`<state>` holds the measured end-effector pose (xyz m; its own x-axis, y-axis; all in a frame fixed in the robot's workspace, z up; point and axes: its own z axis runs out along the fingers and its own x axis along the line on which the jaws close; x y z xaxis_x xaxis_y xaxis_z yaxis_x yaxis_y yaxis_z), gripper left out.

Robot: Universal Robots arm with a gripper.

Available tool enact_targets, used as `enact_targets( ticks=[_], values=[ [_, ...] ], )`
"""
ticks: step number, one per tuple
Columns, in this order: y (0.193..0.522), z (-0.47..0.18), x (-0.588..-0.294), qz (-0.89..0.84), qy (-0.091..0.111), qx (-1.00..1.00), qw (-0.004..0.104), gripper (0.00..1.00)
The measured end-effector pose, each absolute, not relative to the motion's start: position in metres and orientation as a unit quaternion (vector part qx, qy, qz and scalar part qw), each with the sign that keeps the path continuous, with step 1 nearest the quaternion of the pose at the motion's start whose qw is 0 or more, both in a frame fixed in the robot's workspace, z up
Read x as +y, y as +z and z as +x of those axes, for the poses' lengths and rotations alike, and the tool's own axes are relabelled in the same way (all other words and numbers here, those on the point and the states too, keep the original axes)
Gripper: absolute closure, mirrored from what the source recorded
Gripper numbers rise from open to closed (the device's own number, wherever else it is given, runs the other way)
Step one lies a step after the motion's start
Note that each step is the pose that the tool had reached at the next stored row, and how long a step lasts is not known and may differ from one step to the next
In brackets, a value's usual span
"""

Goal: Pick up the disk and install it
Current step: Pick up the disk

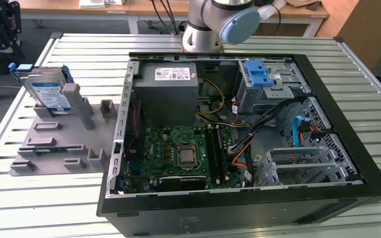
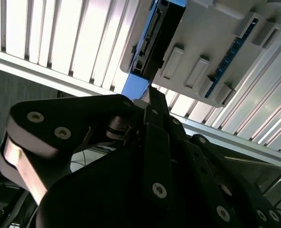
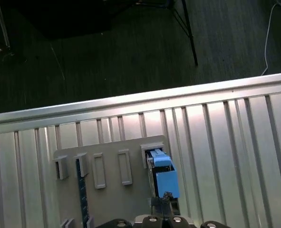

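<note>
Disk [image 3: 166,179] upright in gray holder [image 3: 112,199]; gripper [image 3: 162,203] short of its blue tab.

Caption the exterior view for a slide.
Disk upright in a gray holder, at the exterior view's left of the open case.

bright, even light — glare on the metal table [image 3: 202,123], dim floor [image 3: 107,57] beyond.

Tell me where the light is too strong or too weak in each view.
Exterior view: even light on the table, shade inside the computer case. Second wrist view: the table slats glare white, the pincer is a dark shape against them. First wrist view: the slats glare beside the disk, the floor beyond is dim.
</note>
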<state>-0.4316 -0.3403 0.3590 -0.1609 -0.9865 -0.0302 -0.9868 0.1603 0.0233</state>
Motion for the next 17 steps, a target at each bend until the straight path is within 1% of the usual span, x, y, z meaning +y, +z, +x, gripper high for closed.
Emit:
enact_targets(
  ticks=[2, 8, 9, 10, 11, 12, 14, 15, 17],
  values=[
    [0.3577, -0.4355, -0.3403, -0.648, 0.013, 0.762, 0.010, 0.89],
    [0.3575, -0.4355, -0.3403, -0.648, 0.014, 0.762, 0.010, 0.89],
    [0.3568, -0.4355, -0.3403, -0.647, 0.016, 0.762, 0.008, 0.84],
    [0.3562, -0.4355, -0.3403, -0.647, 0.018, 0.762, 0.004, 0.77],
    [0.3555, -0.4355, -0.3403, -0.647, 0.021, 0.762, 0.001, 0.77],
    [0.3547, -0.4355, -0.3404, -0.647, 0.024, 0.762, -0.002, 0.65],
    [0.3526, -0.4356, -0.3403, -0.646, 0.027, 0.762, -0.006, 0.65],
    [0.3523, -0.4356, -0.3403, -0.646, 0.027, 0.763, -0.006, 0.58],
    [0.3525, -0.4357, -0.3404, -0.646, 0.027, 0.762, -0.006, 0.58]
  ],
)
